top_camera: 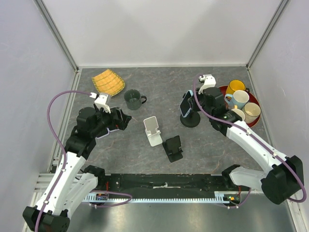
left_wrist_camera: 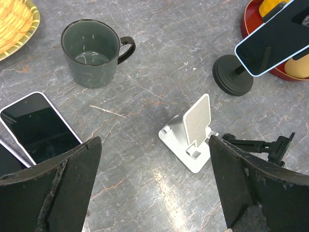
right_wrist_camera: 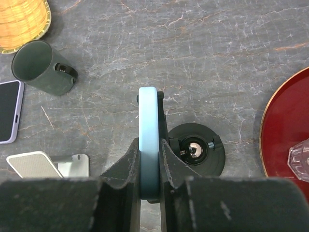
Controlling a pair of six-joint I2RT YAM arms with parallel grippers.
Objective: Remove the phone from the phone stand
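A light-blue phone [top_camera: 185,105] sits tilted on top of a black round-based phone stand [top_camera: 190,121] at the right of the table. My right gripper [top_camera: 194,103] is shut on the phone's edges; in the right wrist view the fingers [right_wrist_camera: 124,166] press both sides of the phone [right_wrist_camera: 148,121], with the stand's base [right_wrist_camera: 195,151] below. The left wrist view shows the phone [left_wrist_camera: 273,41] over the stand [left_wrist_camera: 232,75]. My left gripper [left_wrist_camera: 154,193] is open and empty, above the table at the left [top_camera: 120,120].
A white stand [top_camera: 153,130] and a black folding stand [top_camera: 173,147] stand mid-table. A dark green mug [top_camera: 133,99] and a yellow basket [top_camera: 108,82] are at the back left. A red tray [top_camera: 256,104] with mugs is at the right. Another phone [left_wrist_camera: 38,128] lies flat by my left gripper.
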